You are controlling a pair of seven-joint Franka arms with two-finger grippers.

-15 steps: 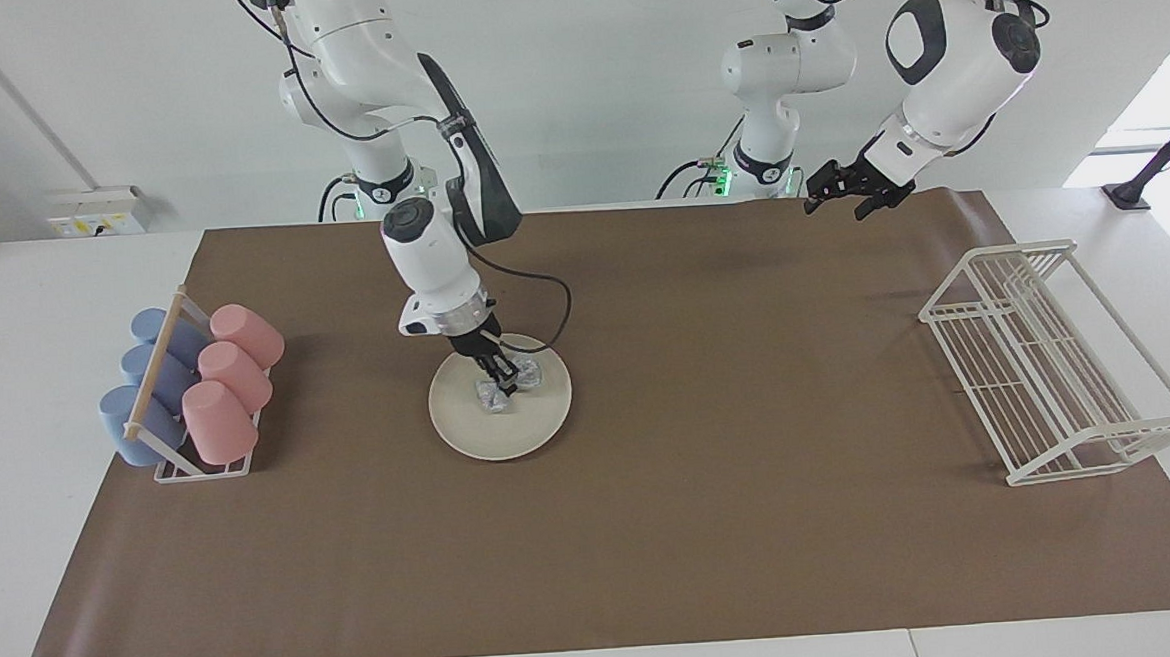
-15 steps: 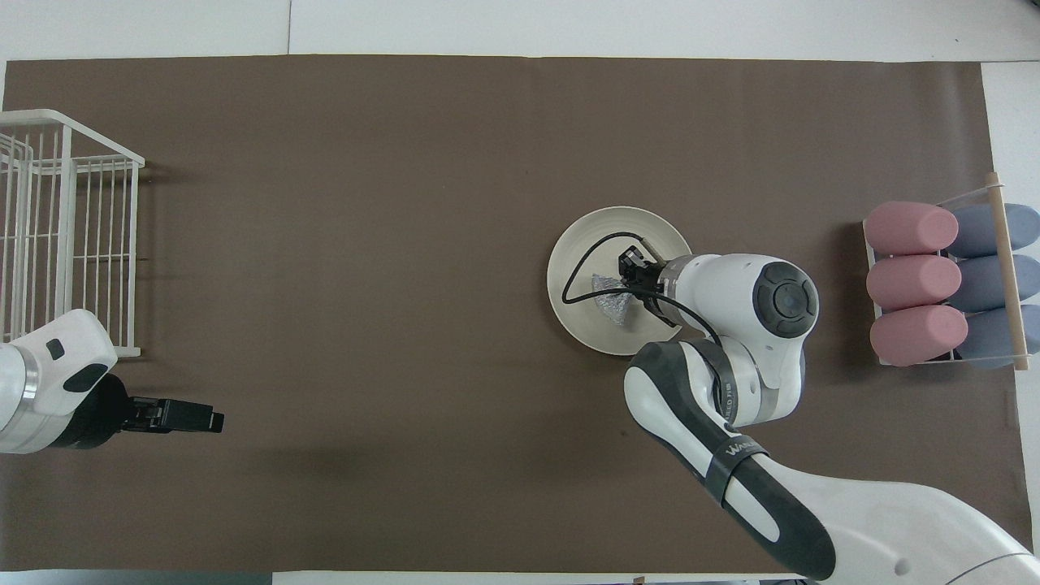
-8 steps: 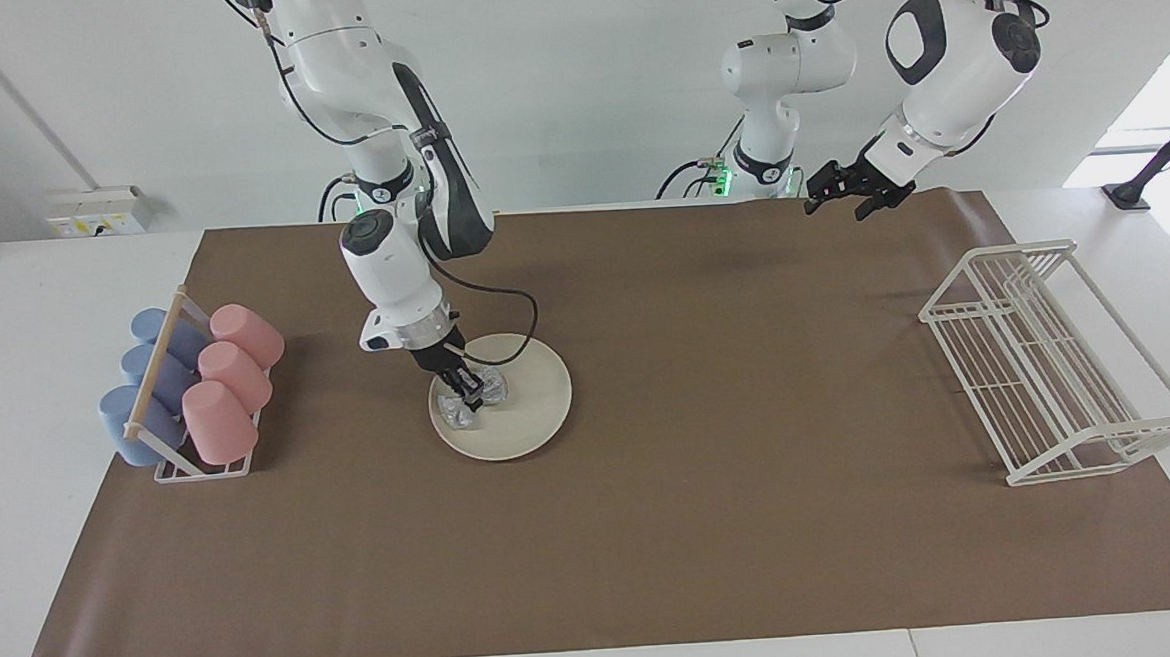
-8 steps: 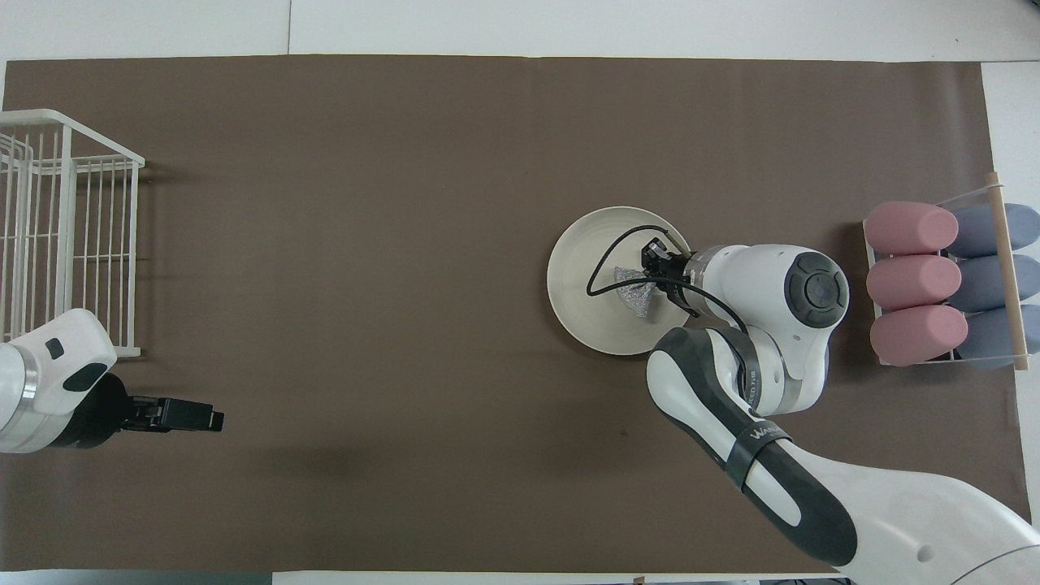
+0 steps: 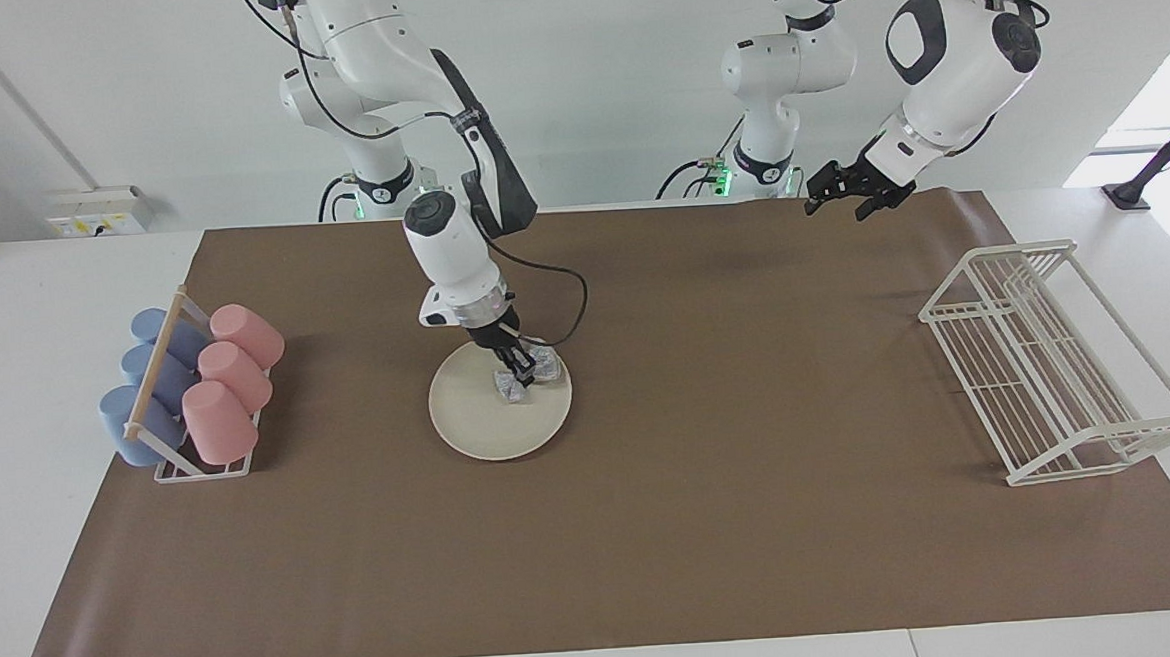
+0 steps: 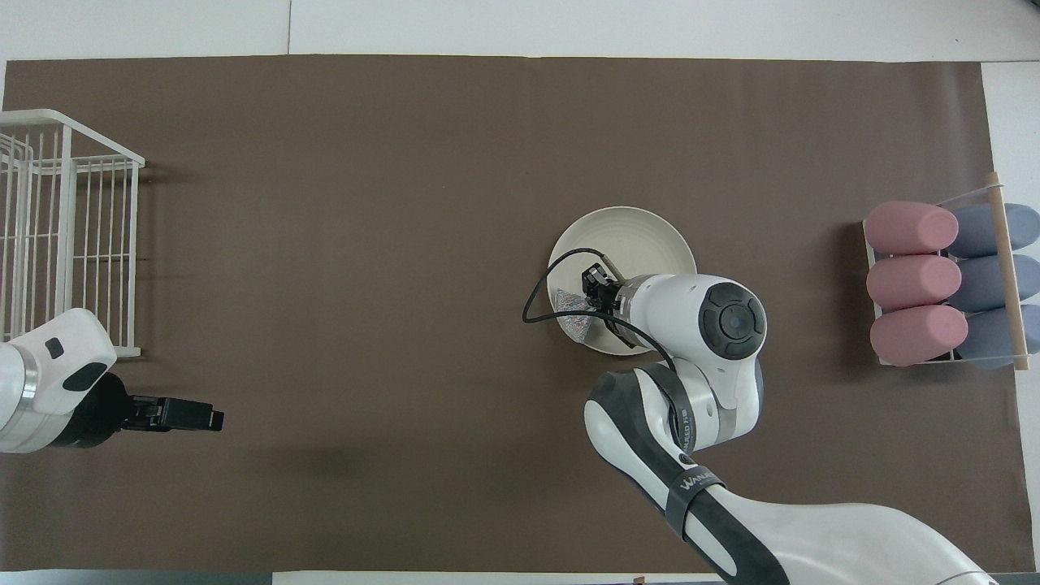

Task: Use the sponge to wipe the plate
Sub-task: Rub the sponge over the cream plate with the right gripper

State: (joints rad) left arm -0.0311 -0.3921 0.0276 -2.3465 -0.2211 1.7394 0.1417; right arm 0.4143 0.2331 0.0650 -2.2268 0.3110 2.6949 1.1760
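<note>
The cream-white plate lies on the brown mat, toward the right arm's end of the table. My right gripper is shut on the silvery-grey crinkled sponge. It presses the sponge on the plate at the rim that faces the left arm's end. My left gripper is open and empty. It waits in the air over the mat's edge by the robots.
A rack of pink and blue cups lying on their sides stands at the right arm's end. A white wire rack stands at the left arm's end. A black cable loops beside the right gripper.
The right gripper has swept the sponge across the plate, first toward the cup rack, then back to the rim toward the left arm's end. The left arm has not moved.
</note>
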